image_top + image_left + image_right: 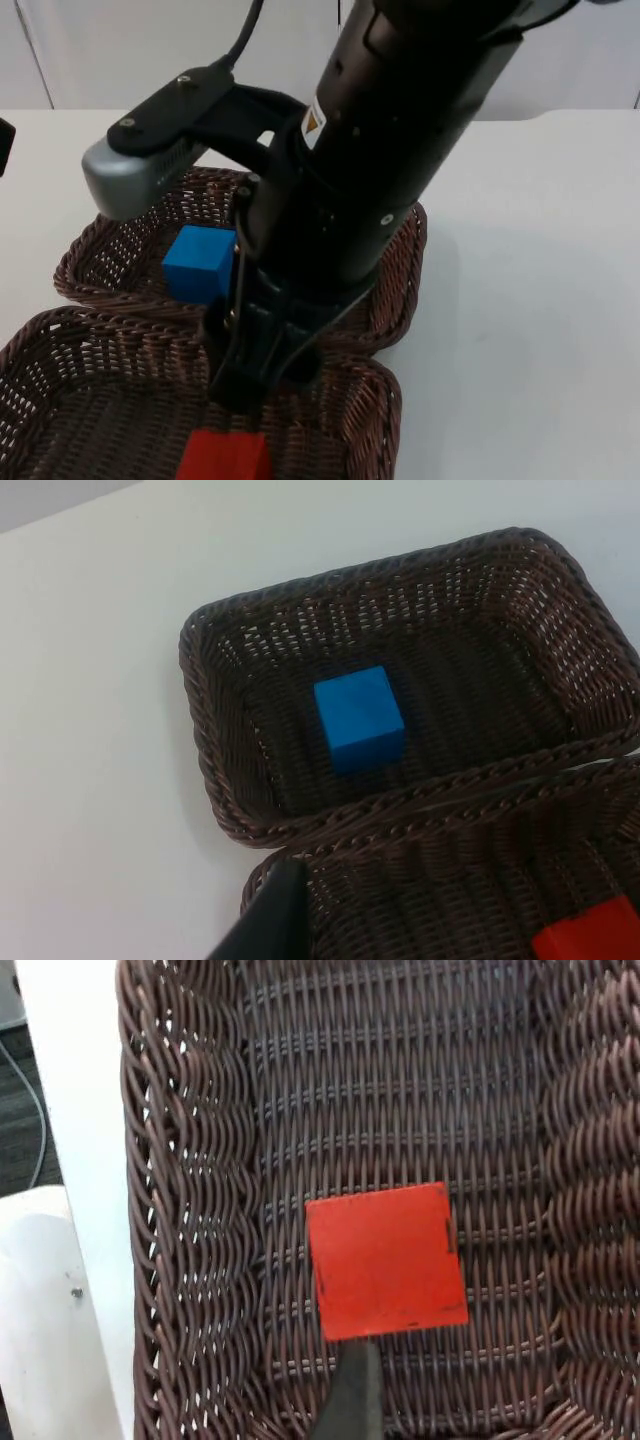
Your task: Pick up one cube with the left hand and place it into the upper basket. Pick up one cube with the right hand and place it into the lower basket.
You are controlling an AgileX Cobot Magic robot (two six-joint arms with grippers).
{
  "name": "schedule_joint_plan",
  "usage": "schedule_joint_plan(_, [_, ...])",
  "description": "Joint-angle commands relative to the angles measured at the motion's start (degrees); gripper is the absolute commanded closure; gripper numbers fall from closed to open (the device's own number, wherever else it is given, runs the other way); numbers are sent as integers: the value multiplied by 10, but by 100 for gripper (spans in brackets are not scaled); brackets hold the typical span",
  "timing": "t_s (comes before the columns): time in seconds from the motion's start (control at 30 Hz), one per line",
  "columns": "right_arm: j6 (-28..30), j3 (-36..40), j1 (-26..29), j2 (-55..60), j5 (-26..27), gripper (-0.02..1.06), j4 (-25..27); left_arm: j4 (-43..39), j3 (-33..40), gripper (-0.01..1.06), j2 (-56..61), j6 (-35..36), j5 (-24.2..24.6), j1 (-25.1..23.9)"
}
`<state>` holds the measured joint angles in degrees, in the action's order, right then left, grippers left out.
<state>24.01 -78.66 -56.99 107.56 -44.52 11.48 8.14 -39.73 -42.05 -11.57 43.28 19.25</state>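
Note:
Two brown wicker baskets stand side by side. In the upper basket (98, 240) (215, 730) a blue cube (198, 262) (358, 718) lies alone on the weave. The lower basket (40, 335) (420, 855) (190, 1210) holds a red cube (225, 457) (590, 935) (385, 1258), flat on its floor. My right gripper (250, 385) hangs just above the red cube, open, with one fingertip (355, 1400) at the cube's near edge and nothing held. My left gripper (272, 925) waits off to the side, above the baskets' edge.
The right arm's thick black body (380, 150) reaches across both baskets and hides their middle. White table (540, 300) spreads to the right of the baskets and on their left (90, 730). The table's edge (85, 1160) runs beside the lower basket.

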Motion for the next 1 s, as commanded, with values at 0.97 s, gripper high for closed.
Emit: schedule_joint_plan(0.97, [-41, 225, -3, -261, 198, 36, -6, 10, 2, 0, 123, 0, 43, 4])
